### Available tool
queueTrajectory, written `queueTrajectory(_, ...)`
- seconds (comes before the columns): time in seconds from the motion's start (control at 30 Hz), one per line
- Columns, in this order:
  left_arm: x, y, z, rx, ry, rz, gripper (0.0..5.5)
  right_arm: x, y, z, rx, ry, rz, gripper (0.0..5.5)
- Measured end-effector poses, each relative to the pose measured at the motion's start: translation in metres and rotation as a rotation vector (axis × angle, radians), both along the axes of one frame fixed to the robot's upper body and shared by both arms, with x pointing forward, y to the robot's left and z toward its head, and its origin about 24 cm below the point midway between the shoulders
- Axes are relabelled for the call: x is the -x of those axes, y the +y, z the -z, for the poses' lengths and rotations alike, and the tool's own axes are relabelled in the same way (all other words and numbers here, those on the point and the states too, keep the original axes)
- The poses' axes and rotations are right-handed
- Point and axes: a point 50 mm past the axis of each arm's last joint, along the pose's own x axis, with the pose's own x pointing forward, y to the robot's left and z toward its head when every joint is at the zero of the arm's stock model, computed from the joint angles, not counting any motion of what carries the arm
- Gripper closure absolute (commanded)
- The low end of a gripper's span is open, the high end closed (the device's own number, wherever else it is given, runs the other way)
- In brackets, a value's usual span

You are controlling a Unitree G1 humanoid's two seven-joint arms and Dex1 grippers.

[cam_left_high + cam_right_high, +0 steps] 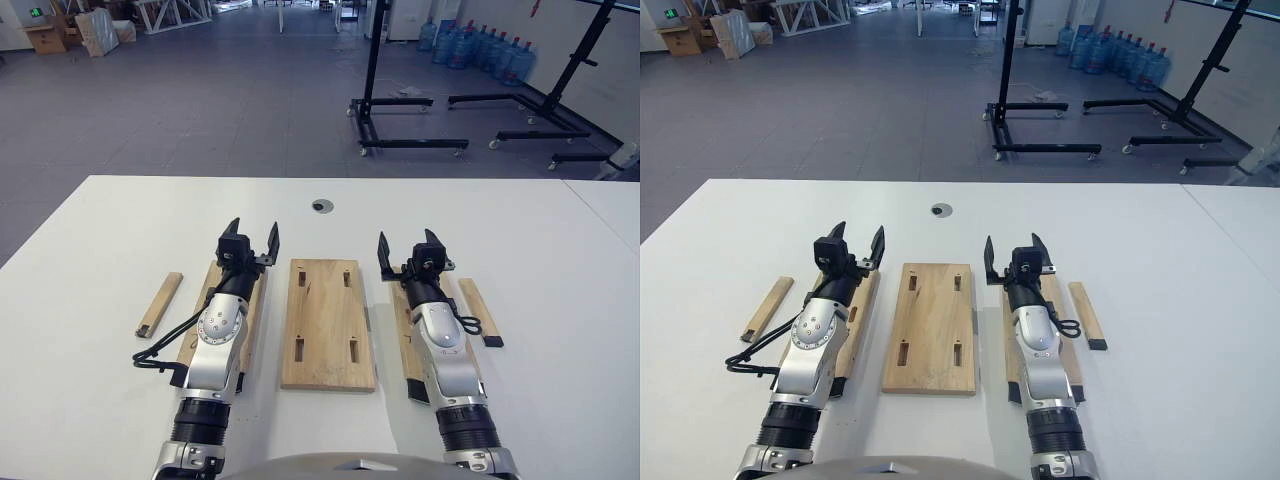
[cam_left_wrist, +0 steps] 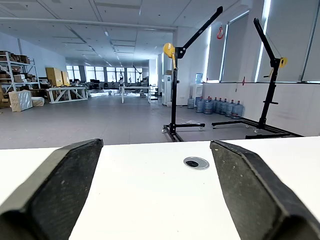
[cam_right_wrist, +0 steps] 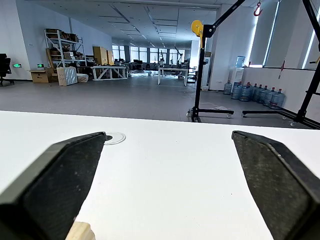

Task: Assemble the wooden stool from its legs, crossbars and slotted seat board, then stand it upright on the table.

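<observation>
Since the pale rectangular wooden seat board [image 1: 328,322] with its four slots lies flat on the white counter [image 1: 100,250] with nothing fitted into it, we judge the assembly not yet begun. Every joint is left to make, and the standing-up comes after that.

Just left of the seat board, running near to far, lies the long flat wooden left leg piece [image 1: 252,318]. Just right of it lies the long flat wooden right leg piece [image 1: 403,335], dark at its near end. A narrow strip of counter separates each from the board. Farther out, the short light wooden left crossbar [image 1: 160,303] lies well to the left. The short dark-tipped wooden right crossbar [image 1: 480,312] lies near the right leg piece. We cannot tell whether more parts are hidden beneath the arms.

The left claw [image 1: 252,236] is over the far end of the left leg piece, just left of the board's far left corner. Its two black fingers [image 2: 55,195] are spread wide, with bare counter between them and nothing gripped. The right claw [image 1: 407,243] is likewise over the far end of the right leg piece, just right of the board's far right corner, also parted wide and empty. Neither claw touches the wood beneath it. The board thus lies between the two claws, mostly nearer than their tips, and neither touches it.
</observation>
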Motion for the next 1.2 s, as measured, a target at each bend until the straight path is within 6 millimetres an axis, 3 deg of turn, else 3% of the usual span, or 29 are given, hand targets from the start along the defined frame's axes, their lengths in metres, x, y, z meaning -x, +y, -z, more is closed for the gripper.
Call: queueTrajectory(1.2, -0.0064, -0.0013, 0.0021, 0.006, -0.007, -0.011, 1.56, -0.0063, 0.0014, -0.0010, 0.004, -0.018, 0.003, 0.87)
